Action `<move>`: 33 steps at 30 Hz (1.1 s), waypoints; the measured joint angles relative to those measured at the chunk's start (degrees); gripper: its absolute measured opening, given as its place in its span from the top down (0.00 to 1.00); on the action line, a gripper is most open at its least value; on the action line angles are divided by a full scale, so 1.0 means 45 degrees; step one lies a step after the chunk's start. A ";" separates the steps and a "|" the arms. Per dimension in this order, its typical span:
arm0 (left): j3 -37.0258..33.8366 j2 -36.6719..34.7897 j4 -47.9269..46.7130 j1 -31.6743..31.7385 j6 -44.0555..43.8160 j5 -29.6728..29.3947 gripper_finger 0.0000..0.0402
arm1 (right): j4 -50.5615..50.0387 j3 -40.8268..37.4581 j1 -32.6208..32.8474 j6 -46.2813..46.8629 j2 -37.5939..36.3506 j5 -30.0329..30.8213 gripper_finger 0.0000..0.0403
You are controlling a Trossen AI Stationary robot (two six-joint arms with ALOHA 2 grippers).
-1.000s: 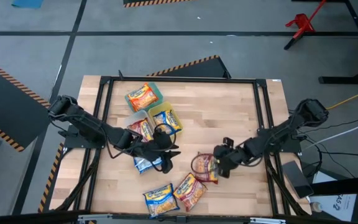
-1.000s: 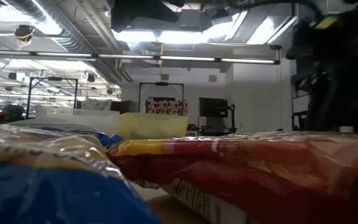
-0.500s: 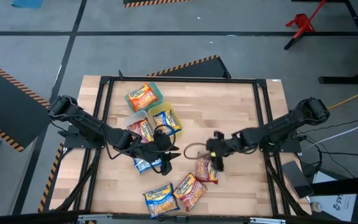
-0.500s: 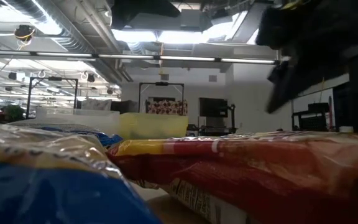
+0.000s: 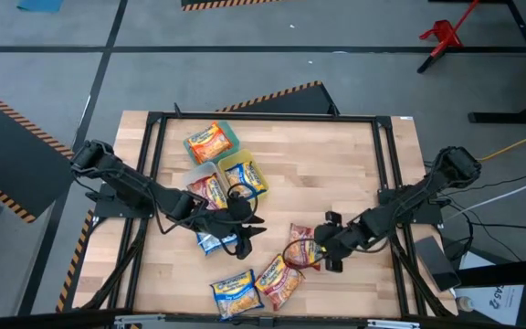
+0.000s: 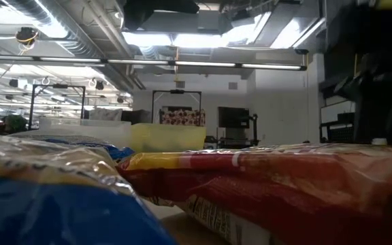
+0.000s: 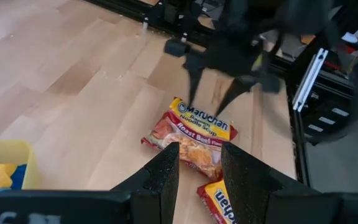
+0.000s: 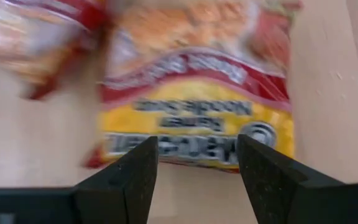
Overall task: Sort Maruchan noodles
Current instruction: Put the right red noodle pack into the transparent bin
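Several Maruchan noodle packets lie flat on the wooden table. My right gripper (image 5: 321, 249) (image 8: 197, 168) stands open over a red-brown packet (image 5: 301, 247) (image 7: 194, 134), pointing steeply down, both fingertips within the width of the packet's yellow-banded end (image 8: 185, 140). My left gripper (image 5: 248, 224) (image 7: 201, 171) hangs open with nothing between its fingers, above a blue packet (image 5: 215, 242). Another red-brown packet (image 5: 279, 280) and a blue one (image 5: 233, 292) lie near the front edge. My right gripper comes at the red-brown packet from above, its fingertips (image 7: 190, 107) at the packet's near end. Whether they touch the wrapper, I cannot tell. The packet lies flat on the table.
At the back left stand a green container (image 5: 227, 135) with an orange packet, a yellow container (image 5: 254, 167) with a blue-and-yellow packet, and a clear container (image 5: 201, 174) with a red-brown one. A black metal frame (image 5: 263, 117) borders the table. Bare wood lies at the far right.
My right gripper swung out toward the table's middle, then came back toward the near edge and down over the red-brown packet. The packet has stayed where it was.
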 joint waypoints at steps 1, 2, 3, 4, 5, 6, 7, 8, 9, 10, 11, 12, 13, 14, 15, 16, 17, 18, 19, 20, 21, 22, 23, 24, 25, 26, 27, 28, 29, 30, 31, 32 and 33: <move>0.0000 0.0000 0.0021 -0.0032 -0.0030 -0.0005 0.72 | -0.0010 -0.0016 -0.0078 -0.0007 0.0227 0.0003 0.49; 0.0000 0.0000 0.0030 -0.0069 -0.0042 -0.0003 0.72 | 0.0044 -0.0019 -0.0190 -0.0072 0.0454 0.0011 0.49; 0.0000 0.0000 0.0039 -0.0110 -0.0045 -0.0012 0.72 | 0.0227 -0.0005 -0.0311 -0.0200 0.0680 0.0009 0.49; 0.0000 0.0000 0.0050 -0.0149 -0.0047 -0.0025 0.72 | 0.0432 0.0034 -0.0433 -0.0406 0.0840 0.0061 0.49; 0.0000 0.0000 0.0050 -0.0194 -0.0047 -0.0034 0.72 | 0.0651 0.0039 -0.0561 -0.0658 0.0989 0.0047 0.49; 0.0000 0.0000 0.0050 -0.0244 -0.0056 -0.0034 0.72 | 0.0907 0.0039 -0.0716 -0.0890 0.1117 0.0033 0.49; 0.0000 0.0000 0.0050 -0.0276 -0.0086 -0.0035 0.72 | 0.1207 0.0036 -0.0896 -0.1187 0.1228 0.0010 0.49; 0.0000 0.0000 0.0045 -0.0298 -0.0099 -0.0039 0.72 | 0.1462 0.0017 -0.1089 -0.1506 0.1304 0.0020 0.49; 0.0000 0.0000 0.0041 -0.0307 -0.0099 -0.0039 0.72 | 0.1705 0.0000 -0.1308 -0.1807 0.1318 0.0008 0.49; 0.0000 0.0000 0.0003 -0.0332 -0.0099 -0.0052 0.72 | 0.2033 -0.0016 -0.1539 -0.2113 0.1342 0.0007 0.49; 0.0000 0.0000 -0.0077 -0.0353 -0.0099 -0.0094 0.72 | 0.2284 -0.0019 -0.1773 -0.2399 0.1363 0.0059 0.49; 0.0000 0.0000 -0.0121 -0.0357 -0.0099 -0.0125 0.72 | 0.2490 -0.0019 -0.2053 -0.2642 0.1366 0.0134 0.49; 0.0000 0.0000 -0.0123 -0.0357 -0.0103 -0.0157 0.72 | 0.2664 -0.0019 -0.2341 -0.2801 0.1361 0.0254 0.49; 0.0000 0.0000 -0.0125 -0.0357 -0.0103 -0.0266 0.72 | 0.2755 -0.0019 -0.2637 -0.3023 0.1361 0.0370 0.49; 0.0000 0.0000 -0.0126 -0.0357 -0.0102 -0.0386 0.72 | 0.2796 -0.0019 -0.2960 -0.3187 0.1361 0.0477 0.49; 0.0000 0.0001 -0.0143 -0.0362 -0.0099 -0.0515 0.72 | 0.2856 -0.0019 -0.3271 -0.3388 0.1361 0.0570 0.49; 0.0000 0.0038 -0.0164 -0.0366 -0.0099 -0.0633 0.72 | 0.2931 -0.0019 -0.3568 -0.3553 0.1361 0.0662 0.49; 0.0000 0.0105 -0.0150 -0.0361 -0.0104 -0.0756 0.72 | 0.3005 -0.0019 -0.3851 -0.3702 0.1361 0.0732 0.49; -0.0005 0.0182 -0.0196 -0.0361 -0.0122 -0.0835 0.72 | 0.3042 -0.0019 -0.4079 -0.3735 0.1359 0.0765 0.49; -0.0051 0.0300 -0.0154 -0.0361 -0.0251 -0.0827 0.72 | 0.3046 -0.0020 -0.4260 -0.3738 0.1323 0.0759 0.49; -0.0134 0.0440 0.0001 -0.0361 -0.0488 -0.0813 0.72 | 0.3031 -0.0024 -0.4353 -0.3756 0.1237 0.0724 0.49; -0.0278 0.0580 0.0150 -0.0361 -0.0738 -0.0806 0.72 | 0.3094 -0.0024 -0.4354 -0.3801 0.1139 0.0607 0.49; -0.0476 0.0716 0.0346 -0.0364 -0.0981 -0.0792 0.72 | 0.3136 -0.0024 -0.4310 -0.3838 0.1015 0.0383 0.49; -0.0688 0.0875 0.0639 -0.0394 -0.1181 -0.0787 0.72 | 0.3136 -0.0024 -0.4120 -0.3872 0.0907 0.0232 0.49; -0.0867 0.1054 0.1003 -0.0422 -0.1376 -0.0755 0.72 | 0.3145 -0.0024 -0.3919 -0.3878 0.0767 0.0174 0.49; -0.1067 0.1197 0.1385 -0.0434 -0.1449 -0.0703 0.72 | 0.3133 -0.0024 -0.3720 -0.3883 0.0635 0.0173 0.49; -0.1252 0.1280 0.1630 -0.0439 -0.1524 -0.0700 0.72 | 0.3168 -0.0021 -0.3490 -0.3863 0.0536 0.0358 0.49; -0.1419 0.1415 0.2001 -0.0439 -0.1659 -0.0714 0.72 | 0.3227 -0.0012 -0.3229 -0.3741 0.0474 0.0667 0.49; -0.1555 0.1547 0.2440 -0.0425 -0.1740 -0.0725 0.72 | 0.3210 -0.0009 -0.3000 -0.3619 0.0448 0.1089 0.49; -0.1700 0.1647 0.2683 -0.0382 -0.1765 -0.0773 0.72 | 0.3206 -0.0009 -0.2787 -0.3418 0.0448 0.1495 0.49; -0.1812 0.1766 0.2931 -0.0329 -0.1765 -0.0806 0.72 | 0.3233 -0.0009 -0.2609 -0.3293 0.0471 0.1849 0.49; -0.1849 0.1926 0.3201 -0.0265 -0.1772 -0.0814 0.72 | 0.3334 -0.0009 -0.2455 -0.3134 0.0559 0.2128 0.49; -0.1867 0.2053 0.3327 -0.0197 -0.1798 -0.0812 0.72 | 0.3420 -0.0009 -0.2347 -0.3040 0.0690 0.2271 0.49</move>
